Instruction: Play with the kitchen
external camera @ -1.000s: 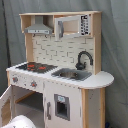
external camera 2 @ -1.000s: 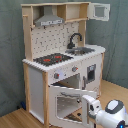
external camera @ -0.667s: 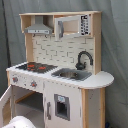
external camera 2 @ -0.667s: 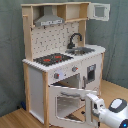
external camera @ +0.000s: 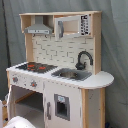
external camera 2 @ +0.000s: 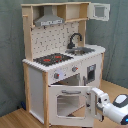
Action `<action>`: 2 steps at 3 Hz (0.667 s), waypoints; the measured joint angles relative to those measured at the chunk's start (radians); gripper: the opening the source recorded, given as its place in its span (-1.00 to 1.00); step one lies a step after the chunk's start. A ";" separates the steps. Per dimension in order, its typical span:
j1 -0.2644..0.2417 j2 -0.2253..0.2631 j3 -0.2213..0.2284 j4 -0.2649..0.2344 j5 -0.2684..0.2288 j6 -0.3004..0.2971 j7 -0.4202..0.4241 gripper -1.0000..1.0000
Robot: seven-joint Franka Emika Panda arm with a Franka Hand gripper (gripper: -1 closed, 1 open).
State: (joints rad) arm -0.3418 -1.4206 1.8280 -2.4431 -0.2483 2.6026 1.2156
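1. Since the earlier frames, little change is seen in the first exterior view: the kitchen [external camera: 57,75] stands centre, hob [external camera: 35,66] at the first exterior view's left, sink [external camera: 71,74] and black faucet [external camera: 83,59] to its right, grey hood [external camera: 38,29] above.
2. A white arm part [external camera: 17,122] is seen at the bottom left edge, near the opened oven door [external camera: 10,101].
3. In the second exterior view, the gripper [external camera 2: 95,103] has been shifted right along the open oven door [external camera 2: 67,101], now at its right edge.
4. The fingers are open; the door is not grasped.
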 joint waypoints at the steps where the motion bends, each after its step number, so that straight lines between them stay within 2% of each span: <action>1: 0.000 0.000 0.000 -0.096 0.003 0.034 0.024 1.00; 2: -0.074 0.000 -0.001 -0.151 0.005 0.082 0.047 1.00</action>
State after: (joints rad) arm -0.4155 -1.4203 1.8268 -2.5943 -0.2435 2.6847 1.2624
